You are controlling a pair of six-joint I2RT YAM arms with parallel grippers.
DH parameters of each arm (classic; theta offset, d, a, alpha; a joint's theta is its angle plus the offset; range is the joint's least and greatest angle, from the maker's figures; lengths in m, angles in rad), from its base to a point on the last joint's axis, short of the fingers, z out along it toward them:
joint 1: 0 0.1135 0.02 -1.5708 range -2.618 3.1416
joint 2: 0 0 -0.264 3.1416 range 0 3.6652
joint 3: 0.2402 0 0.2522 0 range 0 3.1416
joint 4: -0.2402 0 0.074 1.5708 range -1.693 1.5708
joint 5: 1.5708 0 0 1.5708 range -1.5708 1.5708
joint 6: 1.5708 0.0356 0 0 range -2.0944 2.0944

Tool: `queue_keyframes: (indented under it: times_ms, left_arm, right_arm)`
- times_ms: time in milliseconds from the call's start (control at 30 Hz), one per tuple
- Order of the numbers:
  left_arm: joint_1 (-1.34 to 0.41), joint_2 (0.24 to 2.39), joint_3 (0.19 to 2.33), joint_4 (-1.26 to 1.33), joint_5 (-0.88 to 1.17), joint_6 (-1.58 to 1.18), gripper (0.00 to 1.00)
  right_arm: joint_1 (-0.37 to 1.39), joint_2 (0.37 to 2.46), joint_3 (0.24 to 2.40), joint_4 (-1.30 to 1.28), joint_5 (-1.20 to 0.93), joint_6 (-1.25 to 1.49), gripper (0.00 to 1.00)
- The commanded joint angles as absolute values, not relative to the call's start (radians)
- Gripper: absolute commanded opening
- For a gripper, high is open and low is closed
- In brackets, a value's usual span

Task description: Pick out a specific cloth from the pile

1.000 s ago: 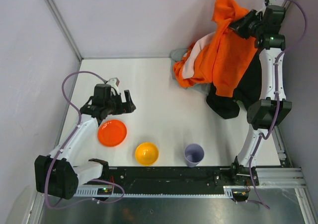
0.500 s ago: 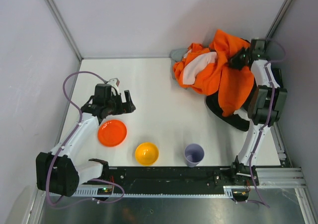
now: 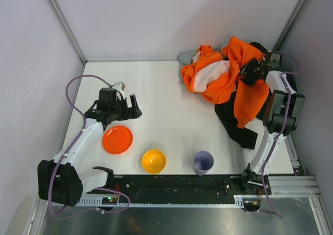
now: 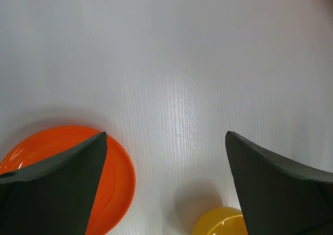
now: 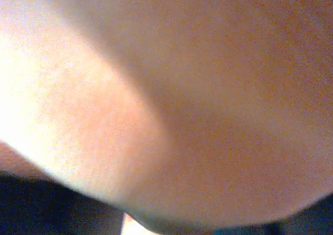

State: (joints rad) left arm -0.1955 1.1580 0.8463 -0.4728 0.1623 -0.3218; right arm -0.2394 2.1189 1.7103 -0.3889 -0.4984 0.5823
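The pile sits at the back right: a big orange garment [image 3: 229, 81] with pale lining, a black garment [image 3: 237, 126] under it and a grey cloth [image 3: 185, 57] at its left end. The lime-green cloth is hidden. My right gripper [image 3: 251, 71] is low against the orange garment, its jaws buried in the folds. Blurred orange fabric [image 5: 208, 89] fills the right wrist view. My left gripper [image 3: 133, 108] hangs open and holds nothing over the bare table [image 4: 171, 63], with its fingertips [image 4: 99, 141] wide apart.
An orange plate [image 3: 117, 139], a yellow bowl [image 3: 153, 161] and a lilac cup [image 3: 203, 162] stand along the near edge. The plate [image 4: 117, 177] and bowl [image 4: 221, 222] also show under the left gripper. Walls close the back and right sides.
My right arm has come down from high at the back wall, and the orange garment it lifted has sunk onto the pile. The left arm has not moved.
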Motion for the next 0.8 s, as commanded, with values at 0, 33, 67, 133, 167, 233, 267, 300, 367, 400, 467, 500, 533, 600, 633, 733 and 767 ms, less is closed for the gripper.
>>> queue_keyframes:
  times_ms: [0, 33, 67, 133, 167, 233, 267, 300, 367, 400, 467, 500, 533, 600, 633, 733, 767]
  left_arm:
    - [-0.187, 1.129, 0.853, -0.452, 0.185, -0.313, 1.00]
    - [-0.187, 1.127, 0.853, -0.452, 0.185, -0.313, 1.00]
    - [-0.188, 1.126, 0.853, -0.452, 0.186, -0.314, 1.00]
    - [-0.187, 1.122, 0.852, -0.451, 0.186, -0.314, 1.00]
    - [-0.187, 1.121, 0.853, -0.452, 0.188, -0.314, 1.00]
    - [-0.187, 1.120, 0.853, -0.452, 0.191, -0.315, 1.00]
    - [-0.187, 1.120, 0.853, -0.452, 0.193, -0.316, 0.99]
    - [-0.187, 1.119, 0.853, -0.452, 0.195, -0.316, 1.00]
    - [-0.187, 1.118, 0.853, -0.452, 0.198, -0.316, 1.00]
    - [-0.187, 1.118, 0.853, -0.452, 0.198, -0.316, 1.00]
    - [-0.187, 1.115, 0.853, -0.453, 0.201, -0.315, 1.00]
    - [-0.187, 1.115, 0.853, -0.453, 0.202, -0.316, 1.00]
    - [-0.187, 1.113, 0.853, -0.453, 0.203, -0.317, 1.00]
    - [-0.188, 1.113, 0.852, -0.452, 0.204, -0.317, 1.00]
    - [-0.188, 1.113, 0.852, -0.452, 0.204, -0.317, 1.00]
    - [-0.187, 1.110, 0.851, -0.451, 0.206, -0.318, 1.00]
    - [-0.187, 1.110, 0.851, -0.452, 0.208, -0.318, 1.00]
  right_arm:
    - [-0.239, 1.958, 1.647, -0.508, -0.388, 0.477, 0.67]
    - [-0.237, 1.913, 1.632, -0.513, -0.376, 0.466, 0.72]
    - [-0.235, 1.879, 1.620, -0.517, -0.359, 0.458, 0.77]
    - [-0.235, 1.798, 1.580, -0.522, -0.334, 0.443, 0.85]
    - [-0.236, 1.752, 1.553, -0.525, -0.324, 0.440, 0.87]
    - [-0.242, 1.664, 1.500, -0.530, -0.308, 0.434, 0.89]
    - [-0.245, 1.618, 1.473, -0.538, -0.298, 0.431, 0.90]
    - [-0.248, 1.580, 1.442, -0.544, -0.289, 0.428, 0.91]
    - [-0.252, 1.502, 1.383, -0.565, -0.266, 0.418, 0.91]
    - [-0.254, 1.464, 1.351, -0.581, -0.252, 0.412, 0.91]
    - [-0.254, 1.399, 1.290, -0.607, -0.233, 0.402, 0.91]
    - [-0.253, 1.372, 1.264, -0.616, -0.227, 0.396, 0.91]
    - [-0.251, 1.340, 1.229, -0.627, -0.219, 0.390, 0.92]
    - [-0.242, 1.287, 1.167, -0.642, -0.198, 0.376, 0.92]
    - [-0.234, 1.258, 1.139, -0.648, -0.180, 0.367, 0.92]
    - [-0.208, 1.208, 1.049, -0.654, -0.149, 0.350, 0.92]
    - [-0.195, 1.200, 1.025, -0.653, -0.143, 0.342, 0.92]
